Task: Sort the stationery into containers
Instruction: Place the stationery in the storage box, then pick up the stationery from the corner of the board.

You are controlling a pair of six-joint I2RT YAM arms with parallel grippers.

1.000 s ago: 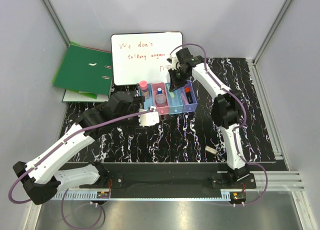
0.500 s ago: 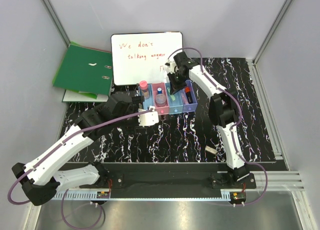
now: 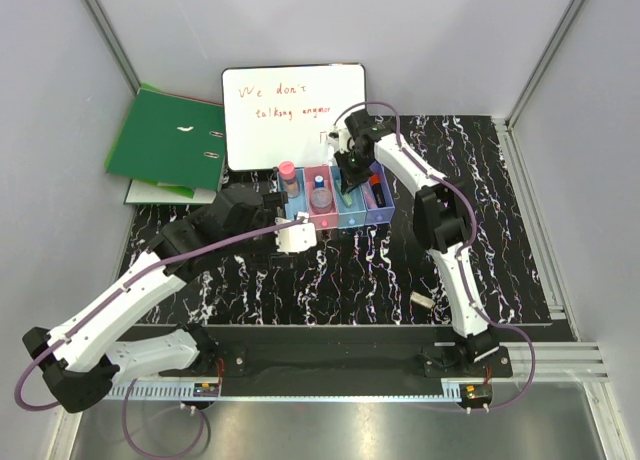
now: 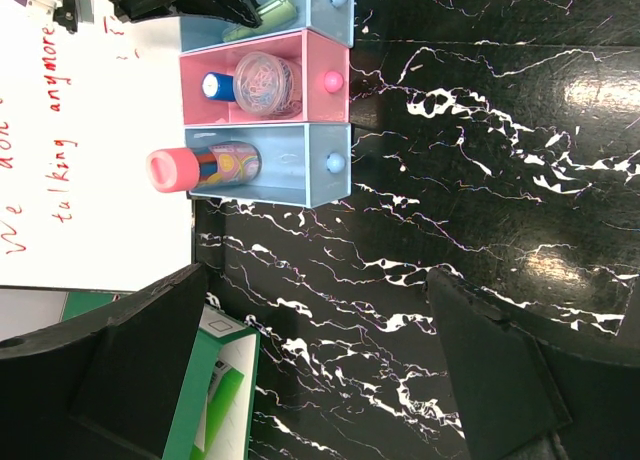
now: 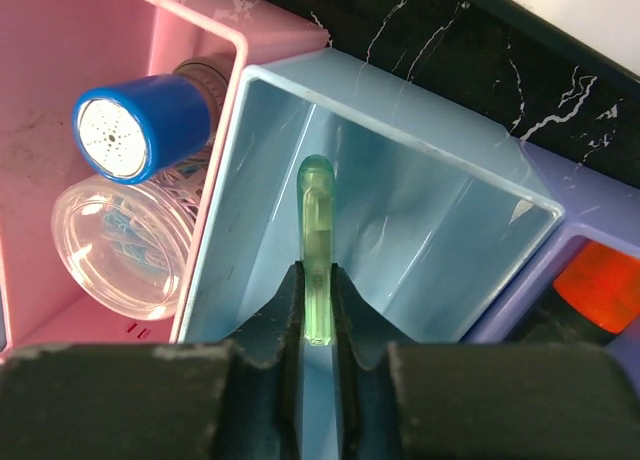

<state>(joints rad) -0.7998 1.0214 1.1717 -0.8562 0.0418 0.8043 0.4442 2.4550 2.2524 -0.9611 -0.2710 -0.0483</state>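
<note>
1. Over the black white-veined table (image 3: 520, 210), the top view shows one row of four small joined plastic bins (image 3: 355, 218): light blue, pink, light blue, purple. They stand just in front of one white whiteboard with red writing (image 3: 293, 115), and one green ring binder (image 3: 165, 140) lies to its left. The right gripper (image 3: 347, 172) hangs over the third bin. One small pale bar (image 3: 421, 301) lies alone on the table, well apart from the bins.

2. Left wrist view: the left gripper (image 4: 320, 375) has its two dark fingers spread wide over bare table, holding nothing, a little short of the bins. Three bins show here. The nearest light blue one holds one pink-capped cylinder (image 4: 205, 167). The pink one holds two items, a blue-capped small tube (image 4: 218, 86) and a clear round pot (image 4: 267, 83).

3. Right wrist view: the right gripper's two fingers (image 5: 285, 310) are pressed onto one translucent green stick (image 5: 316, 215), pinching its near end. The green stick points down into the second light blue bin. One red-and-black marker (image 5: 600, 285) sits in the purple bin.
</note>
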